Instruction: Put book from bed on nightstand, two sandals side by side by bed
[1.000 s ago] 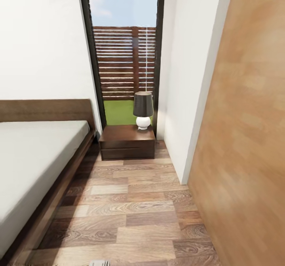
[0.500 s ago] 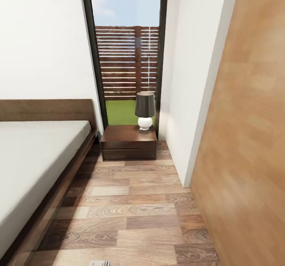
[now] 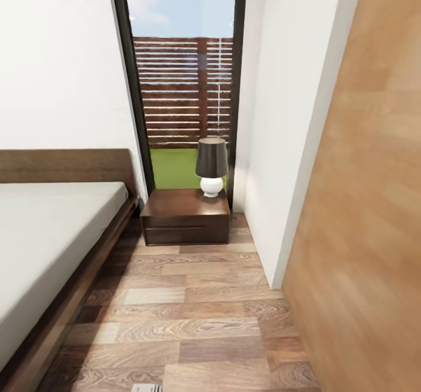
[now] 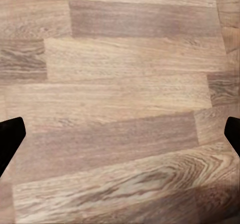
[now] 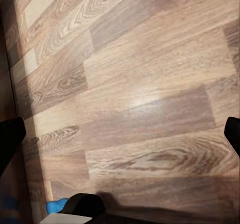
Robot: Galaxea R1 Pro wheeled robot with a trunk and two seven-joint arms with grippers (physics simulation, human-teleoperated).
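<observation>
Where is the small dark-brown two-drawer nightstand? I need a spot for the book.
In the head view, the nightstand stands ahead on the plank floor, right of the bed, below the window, lamp on top.

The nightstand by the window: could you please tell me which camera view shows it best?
The head view: the nightstand stands whole between the bed and the white wall, a lamp on its top. Both wrist views look down on the wood-plank floor, with the fingertips at the edges.

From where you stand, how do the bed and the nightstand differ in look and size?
The bed is long and low, with a light-grey mattress; the nightstand is far smaller and boxy. The nightstand carries a lamp; the bed's visible part looks bare. Both are dark-brown wood on the plank floor.
</observation>
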